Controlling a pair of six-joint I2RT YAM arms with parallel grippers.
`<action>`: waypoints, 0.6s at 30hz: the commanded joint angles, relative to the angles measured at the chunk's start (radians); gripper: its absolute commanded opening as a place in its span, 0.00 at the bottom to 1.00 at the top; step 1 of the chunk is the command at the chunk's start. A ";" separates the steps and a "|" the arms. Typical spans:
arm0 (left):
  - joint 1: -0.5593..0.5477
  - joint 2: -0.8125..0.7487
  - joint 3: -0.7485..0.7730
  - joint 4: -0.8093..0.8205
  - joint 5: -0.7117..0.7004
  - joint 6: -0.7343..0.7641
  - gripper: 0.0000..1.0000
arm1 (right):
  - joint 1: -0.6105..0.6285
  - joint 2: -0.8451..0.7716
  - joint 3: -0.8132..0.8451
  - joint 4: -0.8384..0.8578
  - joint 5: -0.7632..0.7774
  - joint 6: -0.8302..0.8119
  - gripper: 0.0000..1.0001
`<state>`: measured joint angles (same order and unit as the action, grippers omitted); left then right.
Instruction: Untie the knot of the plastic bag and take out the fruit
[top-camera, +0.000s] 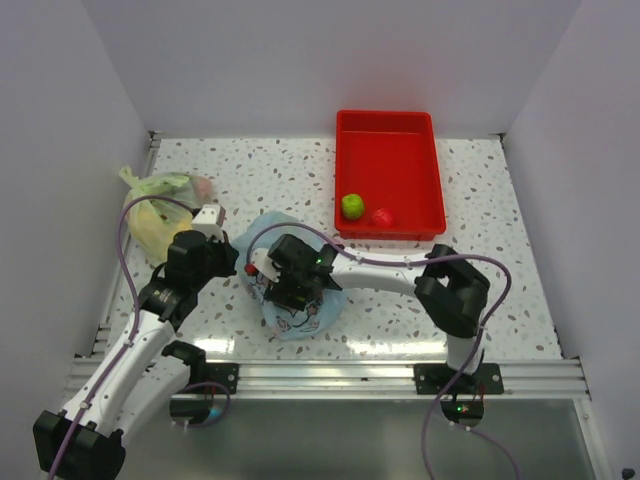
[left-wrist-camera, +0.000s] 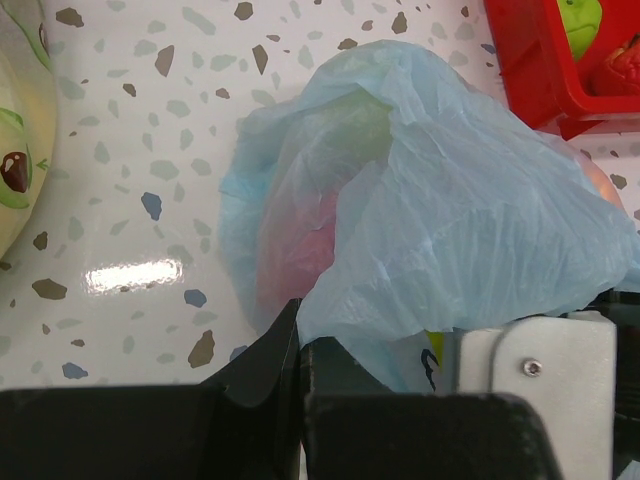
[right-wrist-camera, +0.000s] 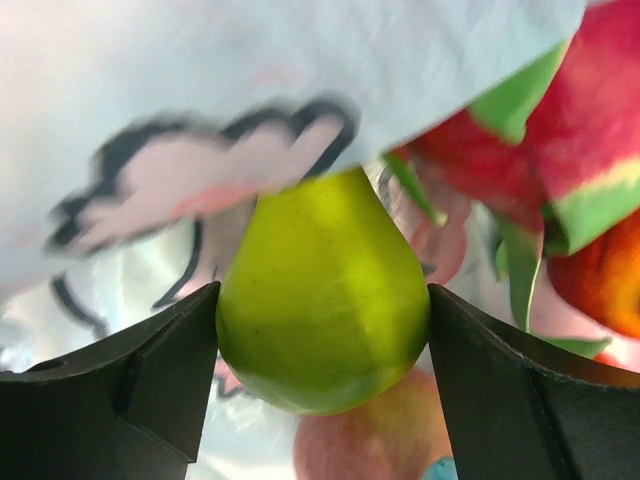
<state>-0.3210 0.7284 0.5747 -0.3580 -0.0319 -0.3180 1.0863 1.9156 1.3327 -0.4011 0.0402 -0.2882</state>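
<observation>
The light blue plastic bag lies between the arms with its mouth held up. The knot is out of view. My left gripper is shut, pinching the bag's edge and lifting the film. My right gripper reaches inside the bag; both fingers press the sides of a green pear-shaped fruit. Around it lie a pink dragon fruit, a pinkish peach and an orange fruit. Printed bag film hangs over the pear. From above, the right gripper is buried in the bag.
A red tray at the back right holds a green fruit and a red one. A yellow-green bag lies at the left, close to my left arm. White walls enclose the speckled table.
</observation>
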 joint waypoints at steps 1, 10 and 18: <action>0.007 0.000 0.002 0.034 0.015 0.023 0.00 | 0.000 -0.137 -0.010 -0.004 -0.037 0.021 0.32; 0.007 0.003 0.002 0.033 0.018 0.023 0.00 | 0.001 -0.335 -0.013 -0.015 -0.071 0.058 0.30; 0.007 0.000 0.002 0.034 0.017 0.023 0.00 | -0.049 -0.460 0.005 0.096 -0.180 0.152 0.28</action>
<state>-0.3210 0.7311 0.5747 -0.3573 -0.0292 -0.3180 1.0630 1.5055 1.3106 -0.3809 -0.0669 -0.1978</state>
